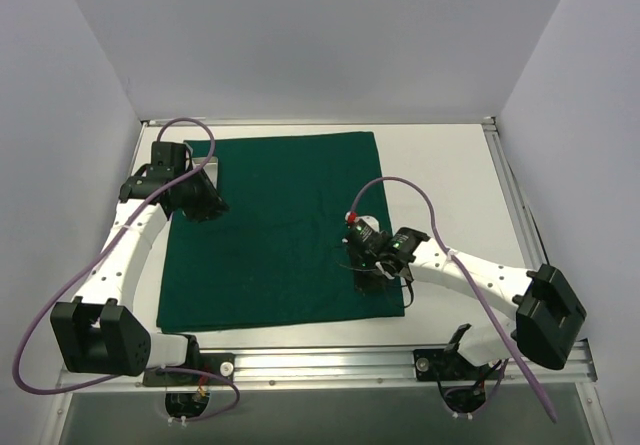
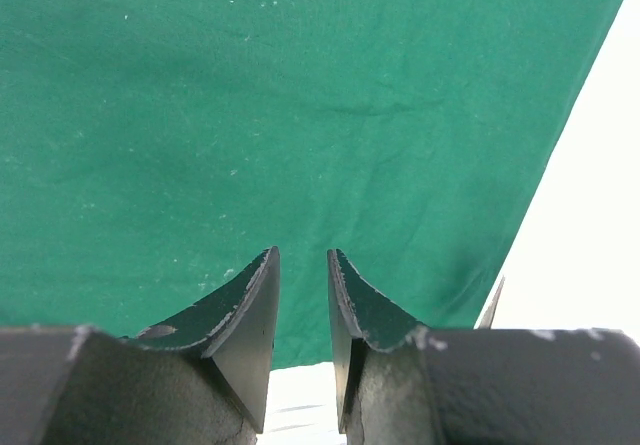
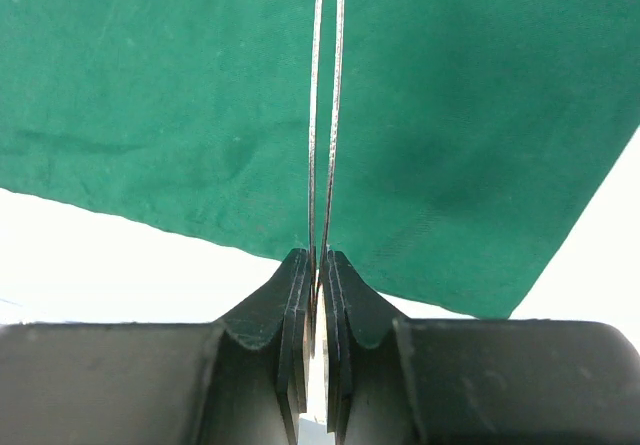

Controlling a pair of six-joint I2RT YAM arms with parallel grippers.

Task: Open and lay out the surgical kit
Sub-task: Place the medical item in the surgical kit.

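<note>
The dark green cloth [image 1: 280, 235] lies spread flat on the white table. My right gripper [image 1: 368, 265] hovers over the cloth's lower right edge, shut on slim steel tweezers [image 3: 335, 115] whose two thin blades run forward over the cloth [image 3: 150, 85]. My left gripper [image 1: 205, 203] is at the cloth's upper left, its jaws a little apart and empty above the cloth [image 2: 300, 115]. A corner of the shiny metal tray [image 1: 207, 168] shows just behind the left gripper. A slim steel tip [image 2: 493, 303] shows beside the left gripper's right finger. Scissors are not clearly visible.
Bare white table [image 1: 450, 175] lies right of the cloth. White walls enclose the back and both sides. A metal rail [image 1: 330, 365] runs along the near edge by the arm bases. Purple cables loop from both arms.
</note>
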